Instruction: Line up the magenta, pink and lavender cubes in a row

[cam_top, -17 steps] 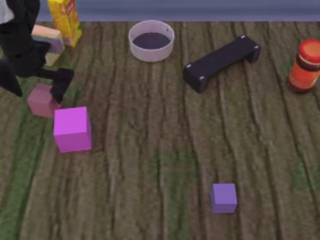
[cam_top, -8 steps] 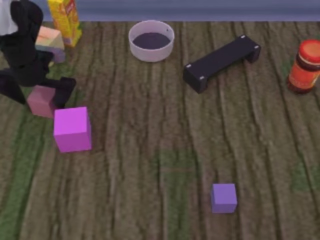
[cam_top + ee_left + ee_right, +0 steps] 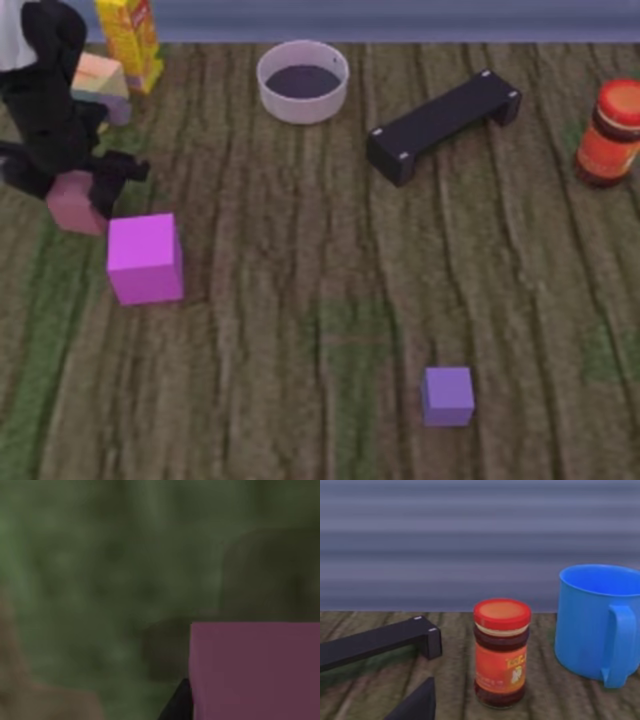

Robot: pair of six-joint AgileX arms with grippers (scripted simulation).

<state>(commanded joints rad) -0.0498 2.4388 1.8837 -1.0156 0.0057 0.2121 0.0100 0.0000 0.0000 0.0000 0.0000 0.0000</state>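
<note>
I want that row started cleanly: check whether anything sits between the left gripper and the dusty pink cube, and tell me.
Nothing visible does. In the top view the left gripper is already at the dusty pink cube, its fingers on either side. The magenta cube stands close beside it, nearer the table's front edge, not between them.

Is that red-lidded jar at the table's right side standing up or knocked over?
Standing up. The jar rests on its base with its red lid on top, and from above the lid and labelled side show.

White bowl [image 3: 303,82] at far edge; black bracket [image 3: 443,125] right of it; red-lidded jar [image 3: 610,133] far right; yellow carton [image 3: 130,42] far left.
</note>
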